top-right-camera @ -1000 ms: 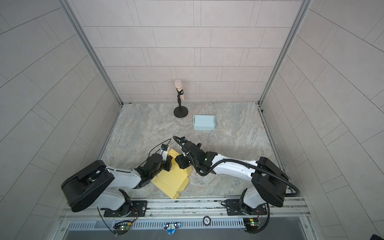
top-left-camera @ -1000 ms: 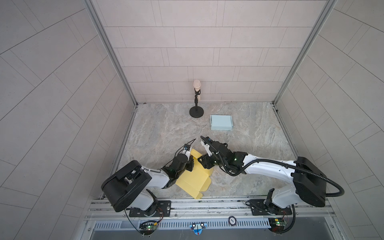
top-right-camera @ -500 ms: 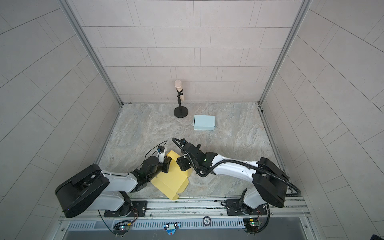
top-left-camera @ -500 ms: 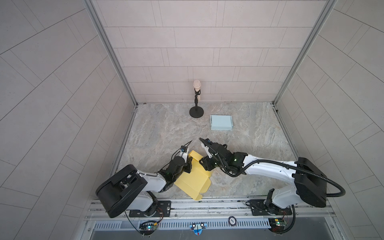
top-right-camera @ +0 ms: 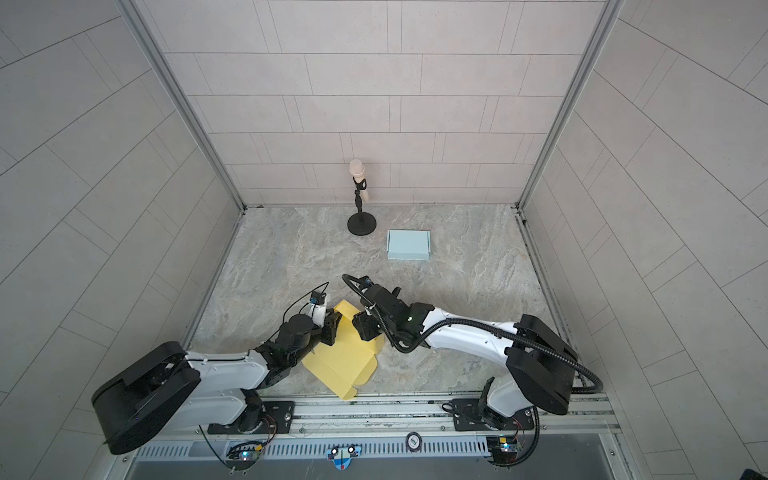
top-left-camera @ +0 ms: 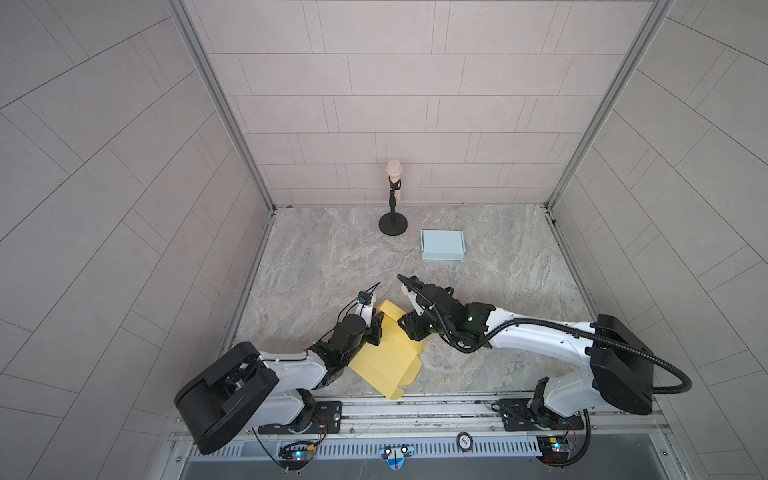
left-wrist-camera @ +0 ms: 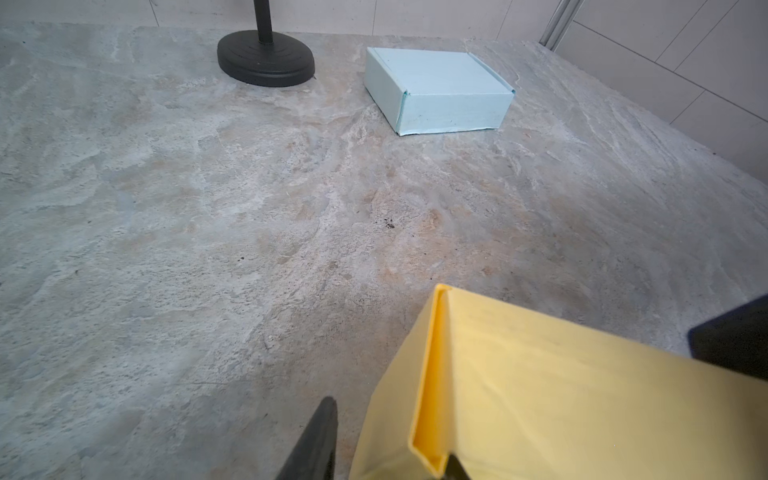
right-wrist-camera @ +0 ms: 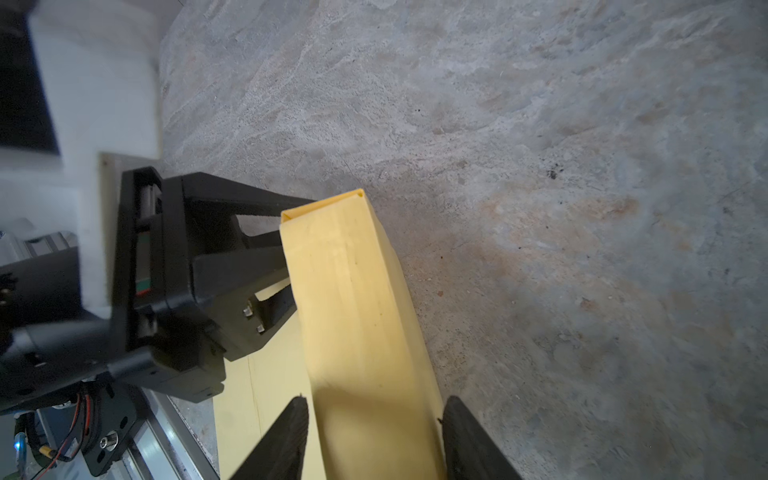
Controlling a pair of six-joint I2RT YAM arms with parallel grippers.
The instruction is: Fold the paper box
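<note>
Yellow card, the paper box (top-left-camera: pixel 386 357) lies half-made between both grippers, its flat part reaching the table's (top-left-camera: pixel 332 257) front edge. Only the right wrist view shows the right gripper (right-wrist-camera: pixel 374 411) pinching the raised double wall and the left gripper (right-wrist-camera: pixel 284 226) partly open at that wall's far end. The left wrist view shows one finger (left-wrist-camera: pixel 320 432) clear of the card. Ahead of both, bare table runs to a blue box (left-wrist-camera: pixel 436 91). A round sticker (top-left-camera: pixel 464 440) behind them is too small to read.
</note>
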